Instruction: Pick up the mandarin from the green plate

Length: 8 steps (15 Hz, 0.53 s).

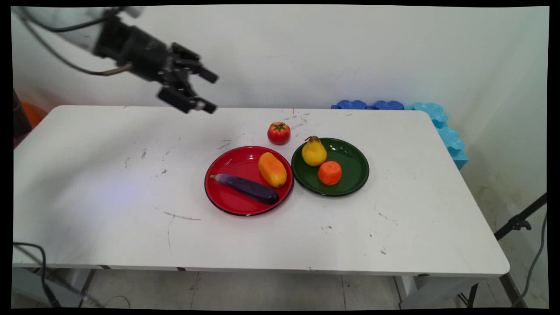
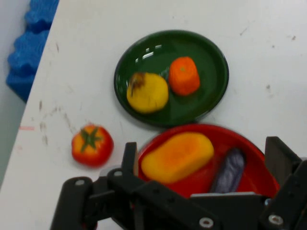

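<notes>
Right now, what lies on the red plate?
On the red plate lie an orange-yellow fruit and a purple eggplant, side by side. What is beneath them stays covered.

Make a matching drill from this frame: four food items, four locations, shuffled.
Items:
1. eggplant
2. pear
3. tomato
4. mango

Locations:
A. on the bare table, behind the plates
B. red plate, front
C. green plate, beside the orange
D. red plate, right side

Pairs: 1-B, 2-C, 3-A, 4-D
</notes>
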{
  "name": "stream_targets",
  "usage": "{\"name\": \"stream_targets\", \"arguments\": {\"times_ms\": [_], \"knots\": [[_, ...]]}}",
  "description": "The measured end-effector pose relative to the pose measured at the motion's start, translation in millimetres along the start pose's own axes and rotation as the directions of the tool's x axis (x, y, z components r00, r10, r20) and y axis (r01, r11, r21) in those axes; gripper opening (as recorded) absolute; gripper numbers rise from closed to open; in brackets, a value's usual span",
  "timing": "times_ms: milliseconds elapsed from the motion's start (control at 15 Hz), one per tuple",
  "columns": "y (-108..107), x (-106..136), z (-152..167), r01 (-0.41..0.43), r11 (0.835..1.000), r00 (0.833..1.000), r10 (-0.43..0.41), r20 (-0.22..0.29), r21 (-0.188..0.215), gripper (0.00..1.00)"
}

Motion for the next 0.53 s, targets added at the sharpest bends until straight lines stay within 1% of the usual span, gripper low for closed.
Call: {"name": "stream_targets", "arguments": {"times_ms": [200, 333, 533], "knots": [[-3, 35, 38, -0.041, 0.999, 0.999, 0.041, 0.023, -0.011, 1.0], [-5, 55, 69, -0.074, 0.997, 0.996, 0.075, 0.05, -0.022, 1.0], [-9, 77, 116, -0.119, 0.992, 0.988, 0.123, 0.094, -0.044, 1.0]]}}
